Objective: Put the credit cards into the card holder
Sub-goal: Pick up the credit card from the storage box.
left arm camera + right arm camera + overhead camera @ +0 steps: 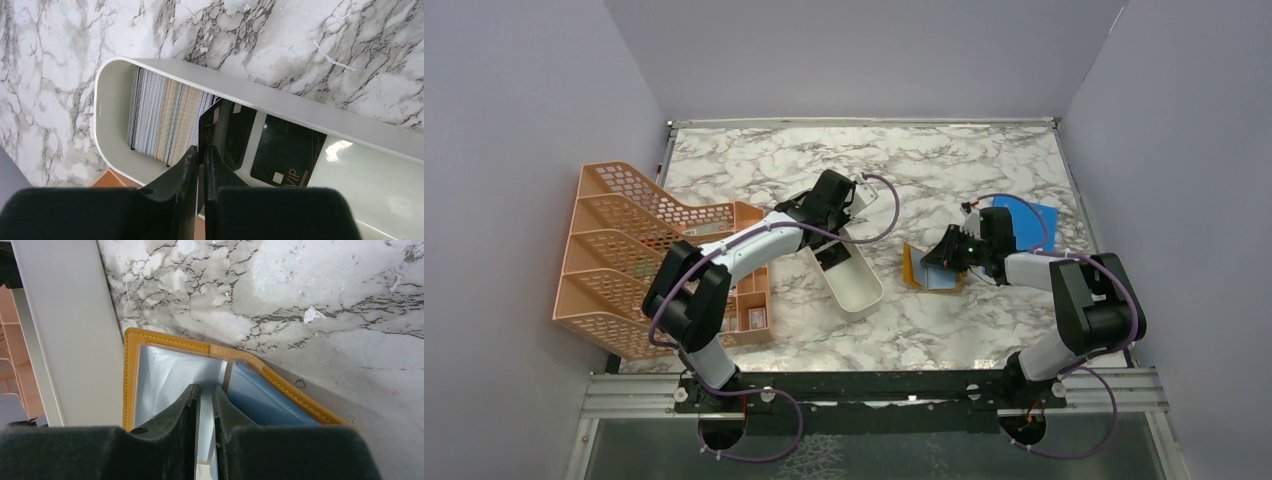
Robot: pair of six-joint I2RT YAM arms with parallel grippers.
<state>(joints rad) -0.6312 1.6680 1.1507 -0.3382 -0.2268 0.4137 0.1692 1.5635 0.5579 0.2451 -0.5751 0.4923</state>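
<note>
Entry: the credit cards (165,120), stored in a white tray (300,107) on the marbled surface (824,160). The left wrist and top views are showing cards. A row is standing on edge at the tray's rounded end, toward 9 o'clock, each card's upper edge running from 12 to 6 o'clock. Black cards are lying flat toward 3 o'clock, one lettered VIP. The left claw (201,150) is hovering at the row, its jaws drawn to a thin slit by an upright black card; whether it is grasping that card cannot be told. The top view is hiding some of the cards beneath the arm but is giving the layout. The tray's long axis is running from 11 to 5 o'clock. The peach mesh rack (614,250) is standing at its 9 o'clock and the card holder (911,265) is lying at its 3 o'clock. A blue sheet (1036,218) is lying at the holder's 2 o'clock. The right wrist view is showing the holder lying open, pockets up, its stitched orange edge running from 10 to 4 o'clock, with the tray wall just beside it at 9 o'clock. The right claw (206,388) is partly open at a clear pocket leaf of the holder.
</note>
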